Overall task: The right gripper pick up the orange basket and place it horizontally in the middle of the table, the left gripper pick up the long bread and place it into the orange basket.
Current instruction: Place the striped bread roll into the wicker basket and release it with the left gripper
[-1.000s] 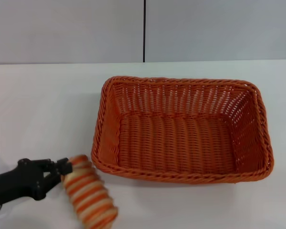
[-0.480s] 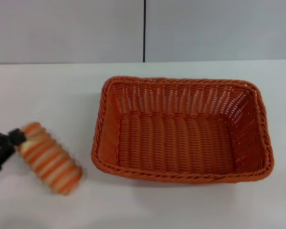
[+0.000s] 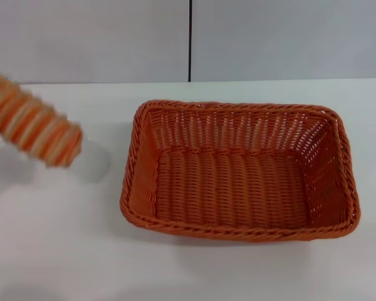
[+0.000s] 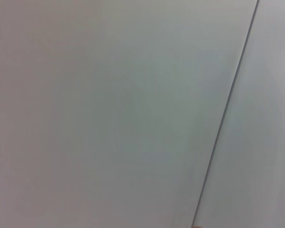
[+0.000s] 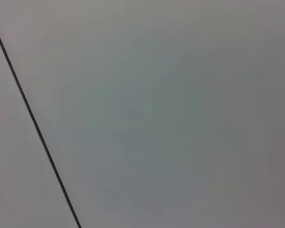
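Head view shows the long bread [image 3: 31, 127] up in the air at the left edge, tilted, clear of the table [image 3: 56, 238] and well apart from the orange basket [image 3: 238, 170], which sits lengthwise across the middle with its floor bare. The left jaws are nearly shut on the bread. The right gripper is not in view (its wrist view shows only grey wall and a dark seam), so I cannot tell how its jaws stand. Judging by this, the step in hand is carrying the loaf over. It should cross the near braided rim with height to spare, line up with the basket's long axis, and come low over the floor before release.
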